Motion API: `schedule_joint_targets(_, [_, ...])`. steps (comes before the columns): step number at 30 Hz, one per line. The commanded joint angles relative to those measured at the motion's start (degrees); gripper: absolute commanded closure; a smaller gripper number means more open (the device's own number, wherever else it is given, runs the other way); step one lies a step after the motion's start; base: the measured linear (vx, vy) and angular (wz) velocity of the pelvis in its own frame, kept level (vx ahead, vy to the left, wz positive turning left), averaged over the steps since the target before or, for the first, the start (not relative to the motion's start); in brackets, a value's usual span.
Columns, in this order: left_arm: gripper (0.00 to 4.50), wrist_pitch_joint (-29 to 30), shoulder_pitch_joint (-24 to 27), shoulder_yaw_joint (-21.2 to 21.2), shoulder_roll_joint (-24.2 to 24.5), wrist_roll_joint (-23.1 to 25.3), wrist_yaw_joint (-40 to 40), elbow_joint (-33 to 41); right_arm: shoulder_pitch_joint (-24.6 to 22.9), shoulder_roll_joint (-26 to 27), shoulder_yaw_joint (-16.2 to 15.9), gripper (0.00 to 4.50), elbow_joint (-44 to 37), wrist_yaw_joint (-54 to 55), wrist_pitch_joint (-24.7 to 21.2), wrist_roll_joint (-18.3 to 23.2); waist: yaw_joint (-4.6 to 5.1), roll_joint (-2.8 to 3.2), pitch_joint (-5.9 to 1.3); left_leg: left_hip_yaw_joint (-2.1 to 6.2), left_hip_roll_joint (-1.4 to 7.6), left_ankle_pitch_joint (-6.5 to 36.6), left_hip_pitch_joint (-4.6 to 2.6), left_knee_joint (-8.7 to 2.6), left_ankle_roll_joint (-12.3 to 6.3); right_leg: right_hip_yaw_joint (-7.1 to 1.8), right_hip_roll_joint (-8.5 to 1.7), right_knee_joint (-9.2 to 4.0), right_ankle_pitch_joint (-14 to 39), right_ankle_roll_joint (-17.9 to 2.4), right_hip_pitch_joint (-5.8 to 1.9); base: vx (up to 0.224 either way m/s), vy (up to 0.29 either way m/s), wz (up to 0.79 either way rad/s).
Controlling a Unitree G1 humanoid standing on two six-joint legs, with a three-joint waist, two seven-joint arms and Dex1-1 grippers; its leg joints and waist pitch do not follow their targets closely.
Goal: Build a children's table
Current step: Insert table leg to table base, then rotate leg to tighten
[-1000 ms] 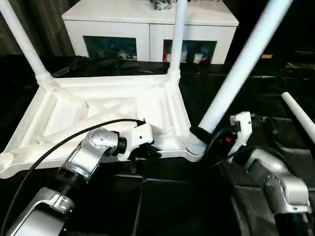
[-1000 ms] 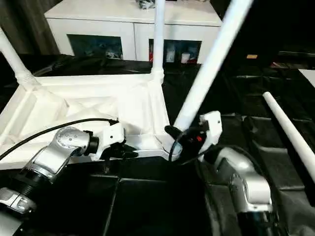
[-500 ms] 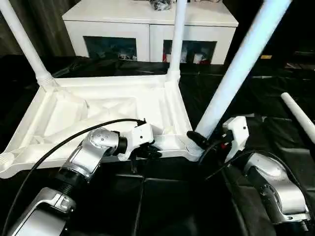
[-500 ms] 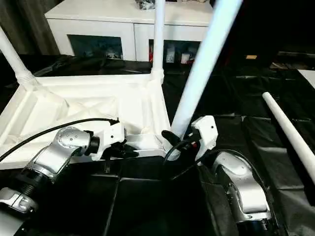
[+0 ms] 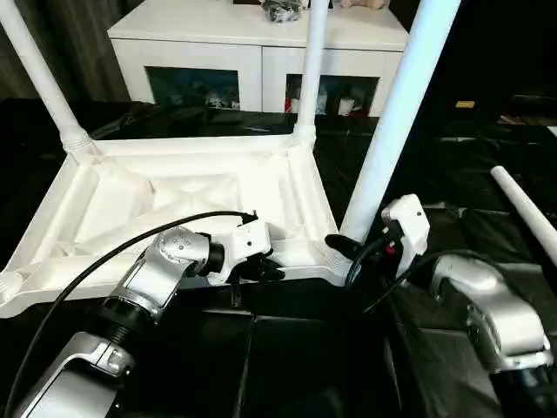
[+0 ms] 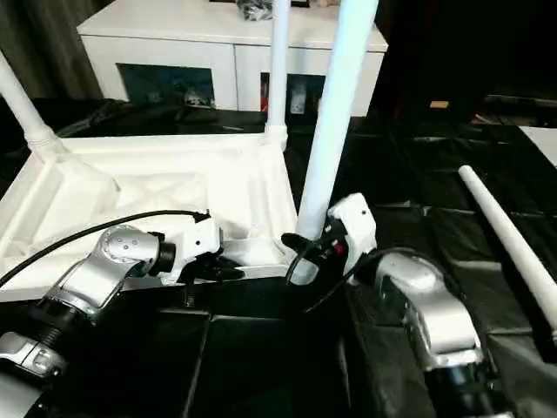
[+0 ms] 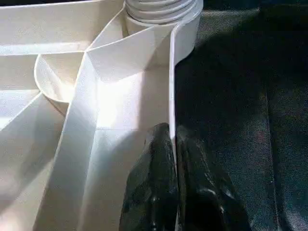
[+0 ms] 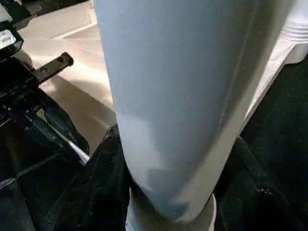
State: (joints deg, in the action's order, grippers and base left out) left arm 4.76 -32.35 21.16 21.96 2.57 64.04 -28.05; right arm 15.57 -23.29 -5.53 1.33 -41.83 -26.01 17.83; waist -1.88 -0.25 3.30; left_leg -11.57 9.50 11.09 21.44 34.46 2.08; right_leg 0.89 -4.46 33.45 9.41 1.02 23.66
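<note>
The tabletop (image 5: 174, 196) rim is pinched by the left gripper (image 7: 174, 159), while a leg (image 5: 392, 122) is clasped by the right gripper (image 5: 341, 248).

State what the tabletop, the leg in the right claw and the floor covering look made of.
Tabletop: likely moulded white plastic, with thin glossy ribs. Leg in the right claw: smooth white tube, probably plastic. Covering: creased, shiny black sheet, perhaps plastic film.

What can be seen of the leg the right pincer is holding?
The leg is a long, smooth white tube that looks plastic, widening toward the camera and running out of the top of the head views. It stands near upright, leaning slightly, its lower end at the tabletop's near right corner socket. The right pincer grips it just above that socket, black fingers on both sides.
</note>
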Motion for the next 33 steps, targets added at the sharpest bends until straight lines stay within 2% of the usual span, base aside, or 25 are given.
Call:
schedule_joint_targets(1, [4.50, -0.28, -0.93, -1.58, -0.71, -0.89, -1.63, -0.32, -2.03, -0.53, -3.26, 2.64, 3.65, -1.48, -4.18, -0.98, 0.13, -0.50, -2.59, 2.28, 3.46, 23.32, -1.26, -5.59, 1.23, -1.72, -3.65, -5.17, 29.88, -8.00, -0.74, 0.000, 0.000, 0.00])
schedule_joint_targets(3, [4.50, -0.15, -0.83, -1.89, -0.79, -0.89, -2.14, -0.25, -3.05, -0.11, -3.72, 2.64, 3.68, -1.40, -3.98, -1.57, 0.08, -0.74, -2.67, 2.27, 3.40, 23.34, -1.28, -5.51, 1.11, -1.76, -3.75, -5.23, 30.60, -7.69, -0.74, 0.000, 0.000, 0.00])
schedule_joint_targets(9, [4.50, -0.19, -0.86, -2.17, -0.50, -1.12, -1.80, -0.82, -5.10, 0.59, -4.23, 2.64, 4.60, -0.83, -3.68, -1.75, 0.14, -0.43, -2.56, 2.33, 3.40, 24.82, -1.48, -5.61, 1.47, -1.71, -3.62, -5.49, 31.41, -7.38, -0.49, 0.000, 0.000, 0.00])
schedule_joint_targets(13, [4.50, -0.35, -1.10, -1.95, -0.31, -1.20, -0.76, -1.01, -4.06, 0.66, -4.09, 2.64, 5.44, -0.71, -3.90, -1.85, 0.22, -0.34, -2.49, 2.52, 3.39, 26.55, -1.66, -5.74, 1.83, -1.62, -3.65, -5.70, 33.33, -6.78, -0.43, 0.000, 0.000, 0.00])
schedule_joint_targets(15, [4.50, -0.25, -1.21, -1.98, -0.30, -1.27, -0.58, -1.01, -3.51, 0.80, -3.64, 2.64, 5.56, -0.76, -3.92, -1.79, 0.25, -0.35, -2.56, 2.54, 3.44, 26.24, -1.68, -5.88, 1.82, -1.59, -3.66, -5.69, 32.35, -7.04, -0.57, 0.000, 0.000, 0.00])
schedule_joint_targets(19, [4.50, -0.03, -1.17, -1.99, -0.12, -1.52, 0.13, -0.80, -2.64, 1.38, -1.39, 2.64, 4.94, -2.14, -6.59, 1.75, 0.33, -0.39, -2.46, 2.60, 3.41, 27.17, -1.75, -5.90, 1.84, -1.55, -3.67, -5.82, 33.60, -6.91, -0.46, 0.000, 0.000, 0.00])
schedule_joint_targets(21, [4.50, -0.05, -1.07, -2.00, -0.07, -1.45, 0.09, -0.72, -2.12, 1.32, -0.95, 2.64, 5.43, -1.87, -6.88, 1.76, 0.29, -0.54, -2.53, 2.58, 3.43, 26.58, -1.72, -5.86, 1.75, -1.60, -3.74, -5.81, 33.55, -6.83, -0.48, 0.000, 0.000, 0.00])
schedule_joint_targets(27, [4.50, -0.07, -0.89, -2.04, -0.06, -1.33, -0.17, -0.55, -2.20, -0.12, -3.57, 2.64, 6.17, -2.08, -3.91, -2.00, 0.34, -0.55, -2.44, 2.61, 3.49, 27.06, -1.74, -5.92, 1.98, -1.56, -3.77, -5.85, 34.26, -6.64, -0.37, 0.000, 0.000, 0.00])
schedule_joint_targets(33, [4.50, -0.16, -0.78, -2.06, 0.03, -1.20, -0.24, -0.53, -2.68, 0.52, -3.95, 2.64, 5.57, -1.76, -3.66, -2.44, 0.38, -0.51, -2.35, 2.67, 3.45, 27.62, -1.77, -5.94, 1.87, -1.58, -3.77, -6.10, 35.64, -5.98, -0.20, 0.000, 0.000, 0.00])
